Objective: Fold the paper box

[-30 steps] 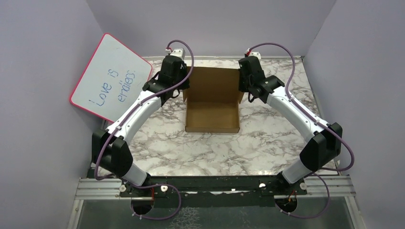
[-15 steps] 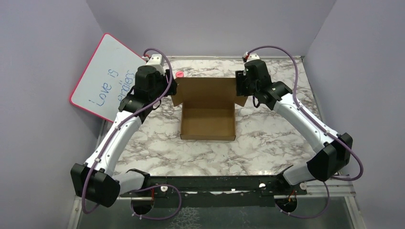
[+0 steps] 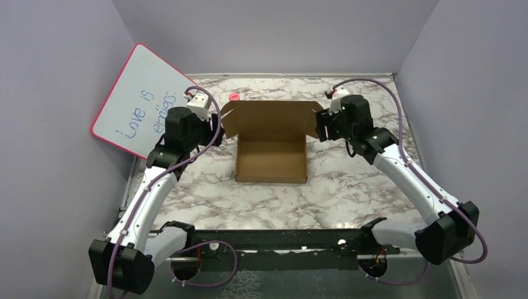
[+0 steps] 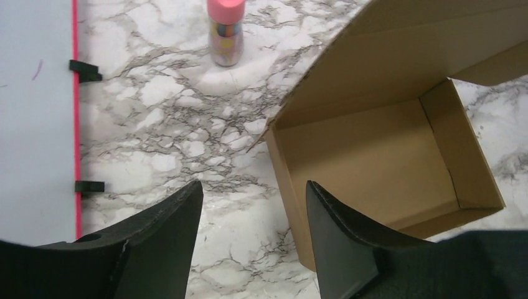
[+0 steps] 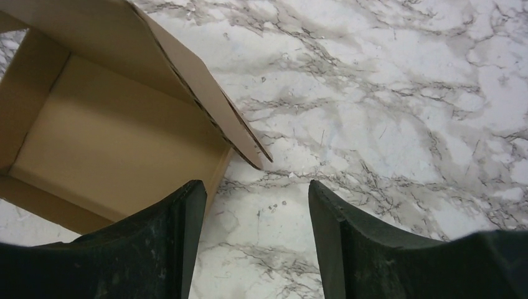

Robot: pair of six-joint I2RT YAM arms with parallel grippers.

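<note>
The paper box [image 3: 271, 161] is a brown cardboard tray with its four walls up and its lid standing open at the back. It also shows in the left wrist view as the paper box [image 4: 373, 149] and in the right wrist view as the paper box [image 5: 106, 137]. My left gripper [image 3: 212, 128] hangs just left of the box, open, with only marble between its fingers [image 4: 254, 187]. On the other side, my right gripper [image 3: 322, 124] is open next to the lid's right flap, its gap [image 5: 256, 187] holding nothing.
A pink-framed whiteboard [image 3: 140, 99] leans on the left wall. A small pink-capped bottle [image 4: 225, 31] stands behind the box's left corner, also seen from above as the bottle [image 3: 234, 97]. Purple walls close in the marble table [image 3: 348, 187] on three sides.
Both grippers have let go of the box's sides and opened. Both arms drew back outward and toward me. The box sits a little nearer and its lid flaps have sprung outward.
</note>
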